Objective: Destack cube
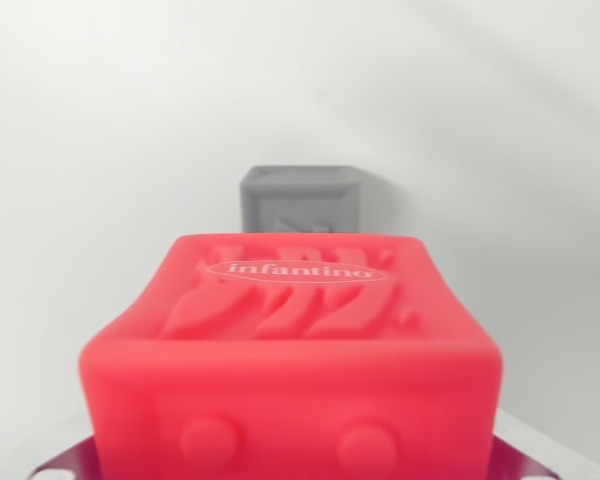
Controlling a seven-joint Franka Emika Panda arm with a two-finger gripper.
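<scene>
Nearest, at six o'clock, metal gripper parts peeked out on both sides of a red cube marked "infantino"; whether the fingers clasped it could not be told. Beyond, at twelve o'clock, a grey cube stood on the white surface.

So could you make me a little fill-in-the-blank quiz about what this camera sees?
1. The big cube closest to the camera is coloured ____.
2. The word printed in the oval on its upper face is ____.
3. The smaller cube behind it is coloured ____.

Missing words: red; infantino; grey.
</scene>
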